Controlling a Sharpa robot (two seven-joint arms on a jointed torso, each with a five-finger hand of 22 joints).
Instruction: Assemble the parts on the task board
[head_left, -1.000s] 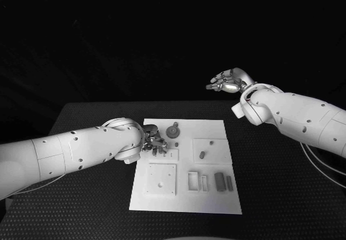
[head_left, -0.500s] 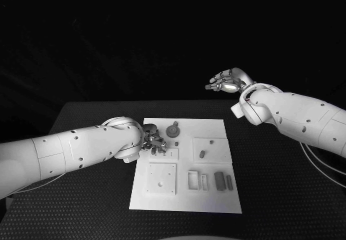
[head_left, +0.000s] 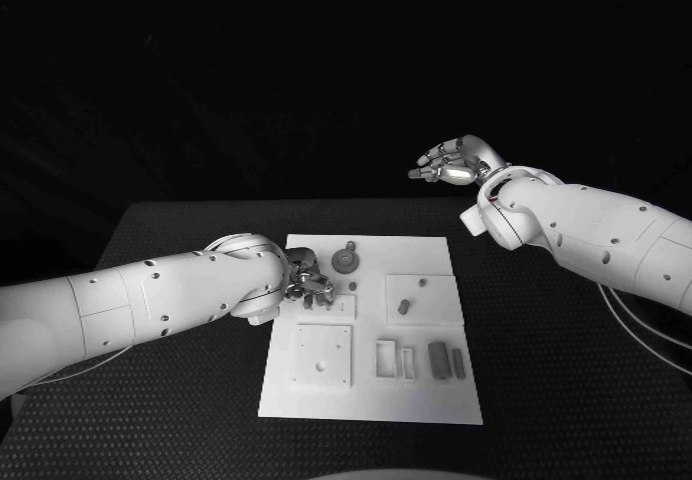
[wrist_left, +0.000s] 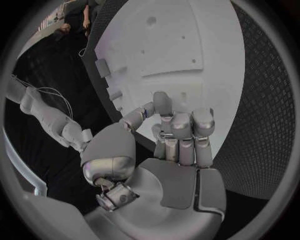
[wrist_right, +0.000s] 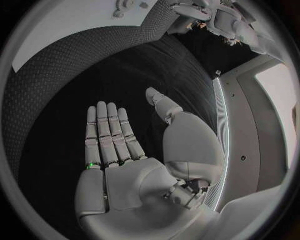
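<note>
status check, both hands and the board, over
Left hand fingers curled over white task board, grip unclear. Right hand open, raised beyond the table. Small grey parts lie unobstructed.

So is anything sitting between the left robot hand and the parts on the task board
Nothing visible does. The left robot hand is already over the task board, near its left edge, beside a round part, fingers curled. Whether it touches a part can't be told.

task board (head_left: 369, 400) mid-table (head_left: 173, 420), left hand (head_left: 307, 281) over its left edge — right hand (head_left: 454, 164) well behind
</note>
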